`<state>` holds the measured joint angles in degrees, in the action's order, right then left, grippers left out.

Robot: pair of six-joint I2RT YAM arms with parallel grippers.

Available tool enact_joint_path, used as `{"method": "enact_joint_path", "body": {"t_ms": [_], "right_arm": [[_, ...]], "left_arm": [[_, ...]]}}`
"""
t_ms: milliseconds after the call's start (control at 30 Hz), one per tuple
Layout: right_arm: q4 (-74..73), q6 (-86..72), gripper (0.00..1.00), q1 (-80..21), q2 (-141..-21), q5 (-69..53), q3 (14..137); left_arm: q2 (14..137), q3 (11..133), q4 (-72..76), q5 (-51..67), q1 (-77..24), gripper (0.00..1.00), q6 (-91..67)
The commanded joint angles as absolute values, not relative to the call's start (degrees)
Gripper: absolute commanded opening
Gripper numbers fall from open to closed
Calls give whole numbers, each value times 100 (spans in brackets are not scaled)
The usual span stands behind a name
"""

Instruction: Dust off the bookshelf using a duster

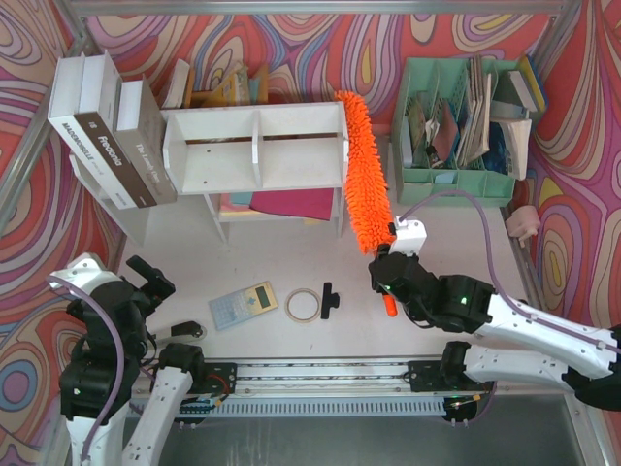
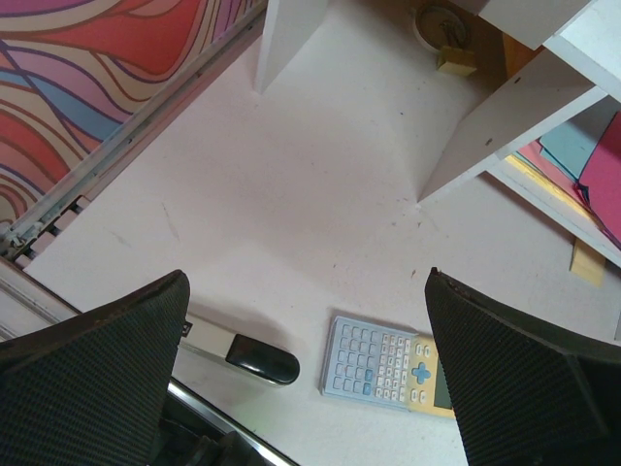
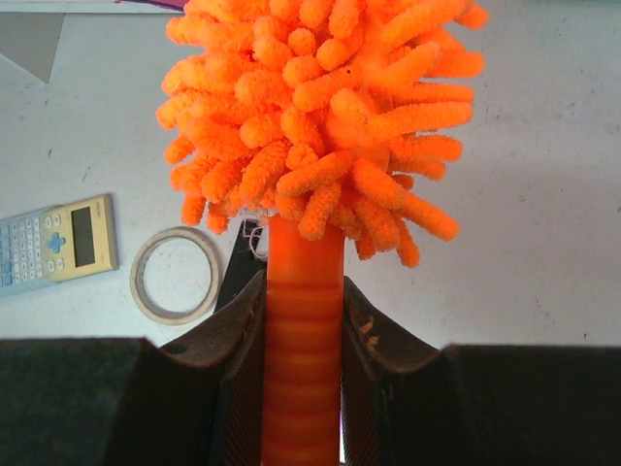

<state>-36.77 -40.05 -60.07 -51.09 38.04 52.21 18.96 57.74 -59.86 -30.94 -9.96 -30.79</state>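
I see right jaws pinching the duster (image 1: 364, 184) handle, fluff along the right end of the bookshelf (image 1: 257, 146); left jaws spread above the desk (image 1: 272, 254).

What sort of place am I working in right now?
Likely a staged test cell dressed as a home-office corner: a white table boxed in by swirl-patterned walls, with a small bookshelf, a green paper organizer and a calculator.
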Motion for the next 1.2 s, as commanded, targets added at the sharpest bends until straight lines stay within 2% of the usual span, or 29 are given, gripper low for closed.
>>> {"method": "enact_joint_path", "body": {"t_ms": [0, 600, 1167], "right_arm": [[-3135, -3759, 0, -6065, -5132, 3774, 5236], [-3428, -3376, 0, -6072, -4536, 3815, 5940], [-3281, -4147, 0, -6072, -4566, 3461, 4465]], "left_arm": [[1906, 5699, -5947, -3167, -960, 98, -3023], [1933, 5704, -5980, -3200, -967, 98, -3050], [1916, 5695, -5959, -3160, -963, 98, -3029]]}}
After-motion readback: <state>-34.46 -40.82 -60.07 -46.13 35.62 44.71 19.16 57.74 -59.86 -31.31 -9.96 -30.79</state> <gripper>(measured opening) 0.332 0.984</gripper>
